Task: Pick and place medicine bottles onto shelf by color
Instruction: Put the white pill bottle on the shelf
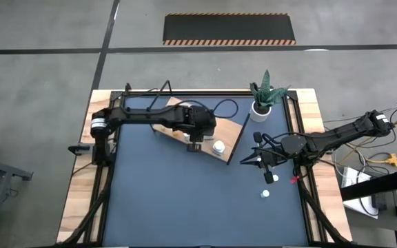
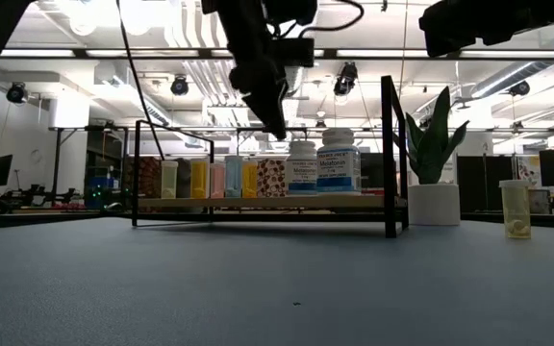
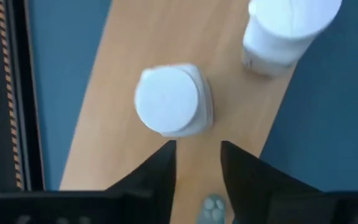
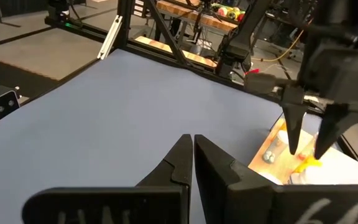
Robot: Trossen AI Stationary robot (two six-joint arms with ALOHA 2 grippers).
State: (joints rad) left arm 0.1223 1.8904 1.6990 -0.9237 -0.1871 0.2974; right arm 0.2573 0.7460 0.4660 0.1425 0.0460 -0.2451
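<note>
The left gripper (image 3: 197, 163) is held part open and empty above the shelf (image 1: 231, 138), just clear of a white-capped bottle (image 3: 171, 101) standing on the board, with a second white bottle (image 3: 284, 28) nearby. The right gripper (image 4: 192, 155) is shut, empty, over the table (image 1: 185, 200) near two small bottles (image 1: 271, 178).

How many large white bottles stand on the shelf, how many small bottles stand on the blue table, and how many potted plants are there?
Large white bottles on the shelf: 2
Small bottles on the blue table: 2
Potted plants: 1
Total: 5
</note>
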